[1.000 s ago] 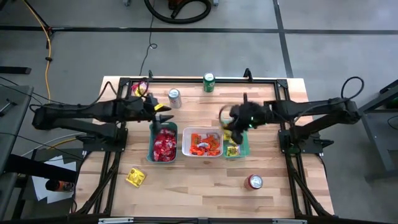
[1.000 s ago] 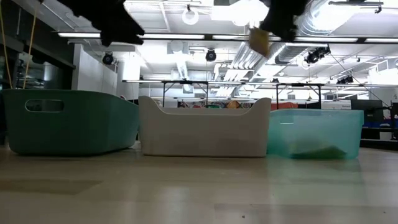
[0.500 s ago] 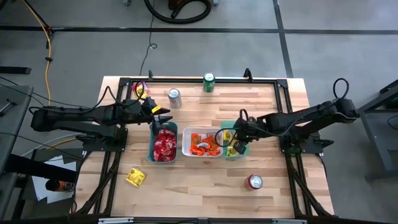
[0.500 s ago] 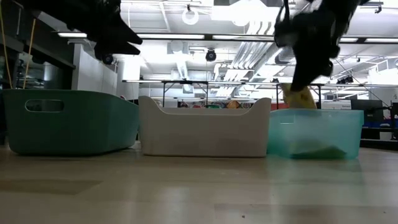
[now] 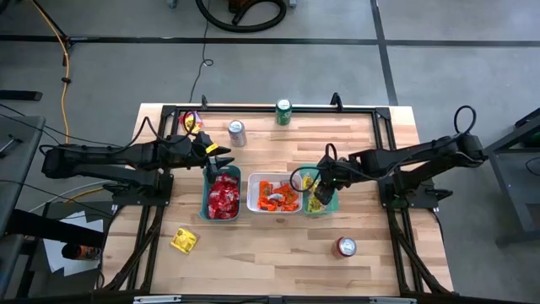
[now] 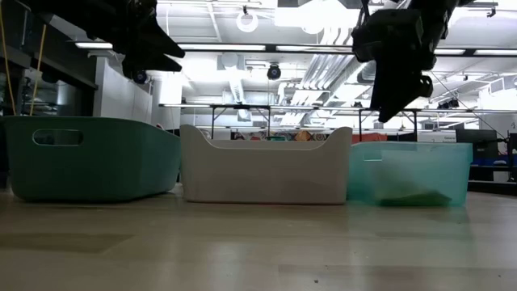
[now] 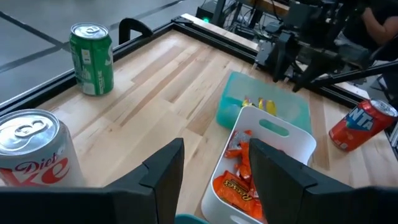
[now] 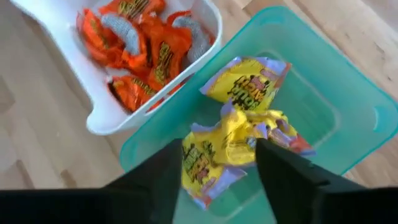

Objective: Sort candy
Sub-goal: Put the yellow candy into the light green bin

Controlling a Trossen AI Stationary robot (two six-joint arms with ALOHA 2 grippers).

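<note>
Right gripper (image 5: 325,180) hangs over the light teal bin (image 5: 328,203), fingers spread with nothing between them; the right wrist view looks between them into that bin (image 8: 348,130). Left gripper (image 5: 221,154) waits just above the far end of the dark green bin (image 5: 207,190), its fingers also apart.

On the table (image 5: 278,245) three bins stand in a row, the white one with its long axis running from 9 to 3 o'clock, the other two from 12 to 6: the dark green one holds red candy (image 5: 223,198), the white bin (image 5: 274,209) orange candy (image 5: 278,194), and the light teal one yellow candy (image 5: 315,203).

One stray yellow packet (image 5: 183,241) lies well apart at 7 o'clock from the bins, turned corner-up.

Only the right wrist view shows that the yellow candy (image 8: 239,134) lies in a crumpled heap, the packets pointing different ways. From table height, the bin walls hide nearly all the candy. Both wrist views show the lettering on the orange packets (image 7: 239,180).

A green can (image 5: 283,111), a silver can (image 5: 237,133) and a red can (image 5: 346,247) stand on the table.
</note>
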